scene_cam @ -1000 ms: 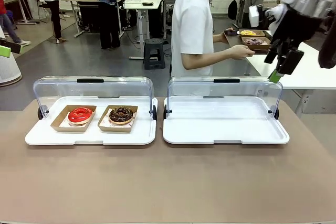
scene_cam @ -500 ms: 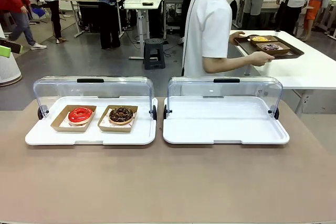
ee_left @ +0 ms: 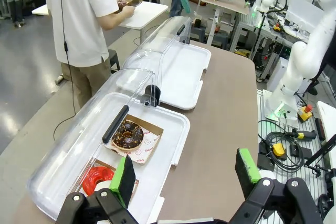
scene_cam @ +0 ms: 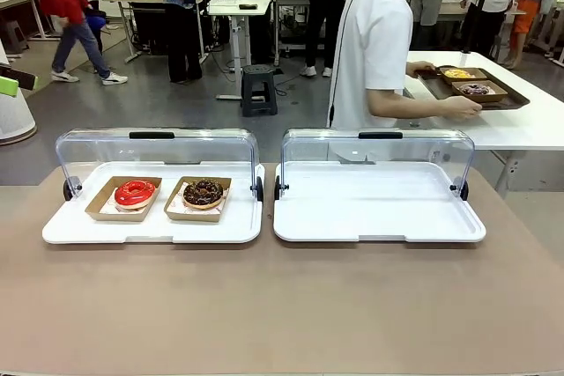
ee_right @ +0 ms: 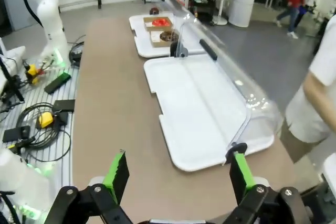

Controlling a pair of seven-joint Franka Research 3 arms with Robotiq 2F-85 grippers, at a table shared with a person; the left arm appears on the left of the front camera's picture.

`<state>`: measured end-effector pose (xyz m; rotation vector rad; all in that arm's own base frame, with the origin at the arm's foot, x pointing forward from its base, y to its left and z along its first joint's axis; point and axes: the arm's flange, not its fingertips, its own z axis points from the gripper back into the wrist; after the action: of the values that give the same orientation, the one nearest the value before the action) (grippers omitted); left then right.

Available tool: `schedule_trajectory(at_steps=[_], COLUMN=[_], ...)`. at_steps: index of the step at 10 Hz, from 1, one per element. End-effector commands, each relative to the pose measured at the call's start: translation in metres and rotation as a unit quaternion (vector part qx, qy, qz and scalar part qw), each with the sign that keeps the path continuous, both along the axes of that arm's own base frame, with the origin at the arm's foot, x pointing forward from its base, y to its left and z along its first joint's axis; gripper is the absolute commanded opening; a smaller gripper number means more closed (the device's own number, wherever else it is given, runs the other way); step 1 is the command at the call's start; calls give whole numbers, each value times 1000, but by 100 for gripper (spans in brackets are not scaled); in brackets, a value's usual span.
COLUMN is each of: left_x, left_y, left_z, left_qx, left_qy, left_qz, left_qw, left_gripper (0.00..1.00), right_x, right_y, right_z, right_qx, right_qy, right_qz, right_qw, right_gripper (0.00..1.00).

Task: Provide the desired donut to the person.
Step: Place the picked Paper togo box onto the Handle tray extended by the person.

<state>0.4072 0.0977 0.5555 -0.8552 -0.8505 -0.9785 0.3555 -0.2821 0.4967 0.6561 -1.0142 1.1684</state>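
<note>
The person (scene_cam: 379, 50) is standing past the far edge of the counter (scene_cam: 282, 305), setting a brown tray (scene_cam: 476, 90) with two donuts on the white table behind, so you look nearly done. A second ago your right arm was reaching to that tray; now it is gone from the front. Your right hand (ee_right: 176, 174) and left hand (ee_left: 186, 174) are both spread wide, holding nothing.

floor: grey (scene_cam: 159, 103) | upper centre: black stool (scene_cam: 259, 87) by white desk (scene_cam: 238, 6) | foreground: brown table (scene_cam: 282, 305)
</note>
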Motion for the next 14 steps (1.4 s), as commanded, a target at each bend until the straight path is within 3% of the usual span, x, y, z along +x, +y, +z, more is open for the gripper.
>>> schedule_trajectory(at_steps=[1,7,8,14], left_x=[-1,-1,-1,-1], left_y=[-1,-1,-1,-1], left_z=[2,2,2,2], left_qx=[-6,-6,-6,-6], left_qy=[0,0,0,0], left_qz=[0,0,0,0], left_qw=[1000,1000,1000,1000], left_gripper=[100,100,100,100], right_x=[15,16,14,14], right_y=[-11,1,-10,-10], right_z=[-8,-1,-8,-8], right_qx=[8,17,-3,-3], right_qy=[-2,-27,-9,-9], right_qz=[15,-3,7,7], right_qw=[1000,1000,1000,1000], right_gripper=[100,100,100,100])
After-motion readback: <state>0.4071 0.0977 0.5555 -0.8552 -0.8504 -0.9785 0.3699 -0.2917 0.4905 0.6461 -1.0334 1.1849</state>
